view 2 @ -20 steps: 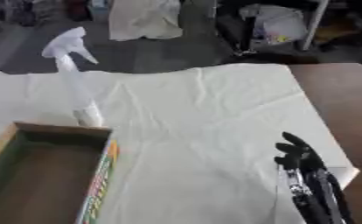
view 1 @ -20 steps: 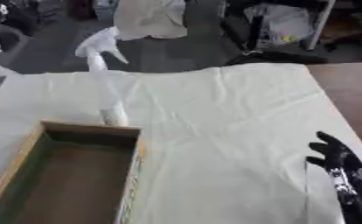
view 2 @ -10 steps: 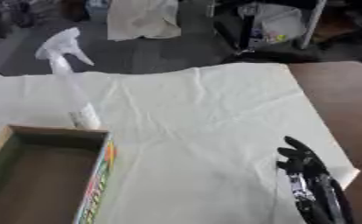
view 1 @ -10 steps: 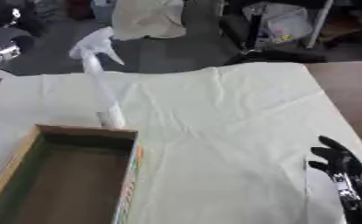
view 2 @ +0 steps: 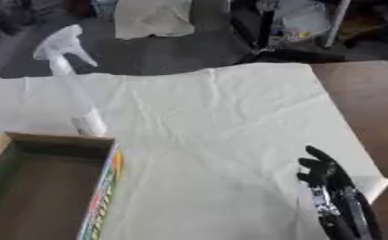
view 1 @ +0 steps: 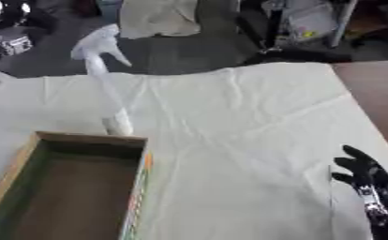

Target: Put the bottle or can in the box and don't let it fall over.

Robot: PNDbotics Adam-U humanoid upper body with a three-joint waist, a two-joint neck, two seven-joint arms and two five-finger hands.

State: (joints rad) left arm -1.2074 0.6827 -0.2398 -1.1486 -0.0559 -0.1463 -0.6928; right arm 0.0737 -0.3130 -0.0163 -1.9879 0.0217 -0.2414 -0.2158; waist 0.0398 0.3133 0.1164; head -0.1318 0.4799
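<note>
White spray bottle (view 1: 107,84) upright behind box (view 1: 66,187), right hand (view 2: 324,176) open

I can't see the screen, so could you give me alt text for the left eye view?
A white spray bottle stands upright on a white cloth, just behind an open, empty cardboard box at lower left. The robot's black right hand rests idle at lower right, fingers up, touching neither; the left hand shows at top left.
</note>
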